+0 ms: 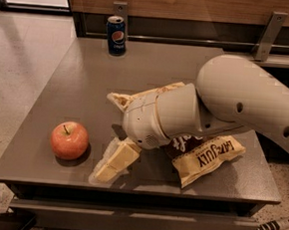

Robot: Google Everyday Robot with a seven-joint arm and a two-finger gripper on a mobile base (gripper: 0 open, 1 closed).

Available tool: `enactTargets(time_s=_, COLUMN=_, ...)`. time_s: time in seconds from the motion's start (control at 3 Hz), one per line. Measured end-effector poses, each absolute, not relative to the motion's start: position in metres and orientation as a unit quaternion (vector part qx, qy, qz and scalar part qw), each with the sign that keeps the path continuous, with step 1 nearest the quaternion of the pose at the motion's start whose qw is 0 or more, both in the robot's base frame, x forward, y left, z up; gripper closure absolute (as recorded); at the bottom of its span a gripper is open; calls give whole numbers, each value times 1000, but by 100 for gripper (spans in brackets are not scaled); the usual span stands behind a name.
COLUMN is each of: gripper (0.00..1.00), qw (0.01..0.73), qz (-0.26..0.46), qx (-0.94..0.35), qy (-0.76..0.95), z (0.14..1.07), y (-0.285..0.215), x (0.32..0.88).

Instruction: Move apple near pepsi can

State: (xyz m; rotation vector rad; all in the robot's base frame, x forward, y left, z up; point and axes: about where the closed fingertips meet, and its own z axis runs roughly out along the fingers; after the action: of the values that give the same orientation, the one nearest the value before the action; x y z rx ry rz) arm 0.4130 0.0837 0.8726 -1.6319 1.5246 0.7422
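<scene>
The apple (69,140), red-orange with a short stem, sits near the front left corner of the grey table (83,72). The pepsi can (116,35) stands upright at the table's back edge, far behind the apple. My gripper (106,137) is low over the table just right of the apple, open and empty. One tan finger (115,160) lies near the front edge and the other finger (121,99) is farther back. The gap between them faces the apple, without touching it.
A yellow and brown snack bag (207,158) lies right of the gripper, partly under my arm (245,102). A wooden wall with metal brackets (269,27) runs behind the table. Tiled floor (19,57) lies to the left.
</scene>
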Motion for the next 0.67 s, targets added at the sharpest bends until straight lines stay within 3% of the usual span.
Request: enactTargets(time_s=0.67, gripper=0, qw=413, qz=351, qx=-632, qy=553, z=850, y=125, x=412)
